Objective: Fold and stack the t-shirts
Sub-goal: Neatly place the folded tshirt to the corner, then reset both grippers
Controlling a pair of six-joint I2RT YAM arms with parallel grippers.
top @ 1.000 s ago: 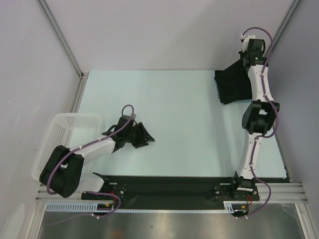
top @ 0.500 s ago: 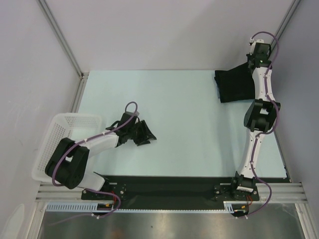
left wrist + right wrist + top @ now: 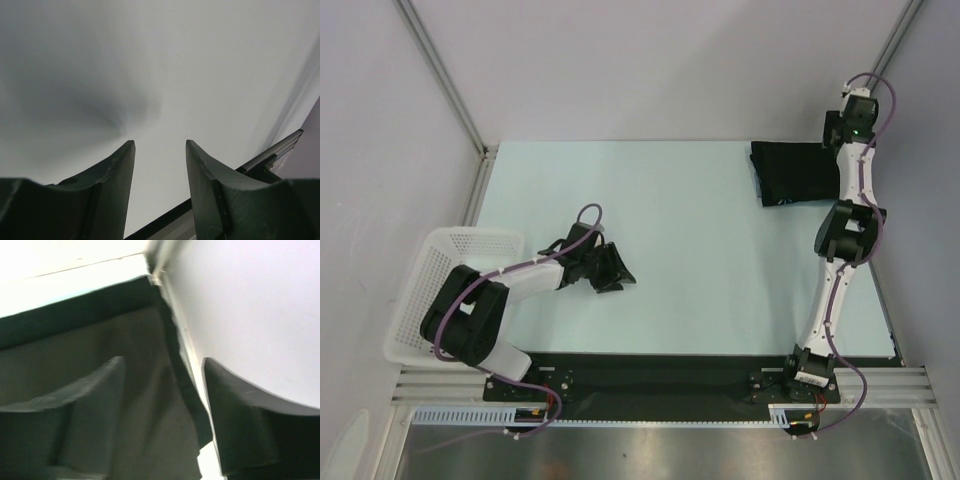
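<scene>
T-shirt (image 3: 790, 172) black, folded flat on tabletop (image 3: 670, 210), lying directly below right end effector (image 3: 164, 362) and spreading to its left; wall just beside its right finger. Right end effector released, fingers apart over fabric, grasping nothing. Left end effector (image 3: 160, 142) also released, fingers apart, nothing between them, tabletop beyond fingertips; basket (image 3: 450, 280) near, to its left

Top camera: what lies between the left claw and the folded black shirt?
Nothing; in the top view only bare table separates the left claw from the shirt.
</scene>
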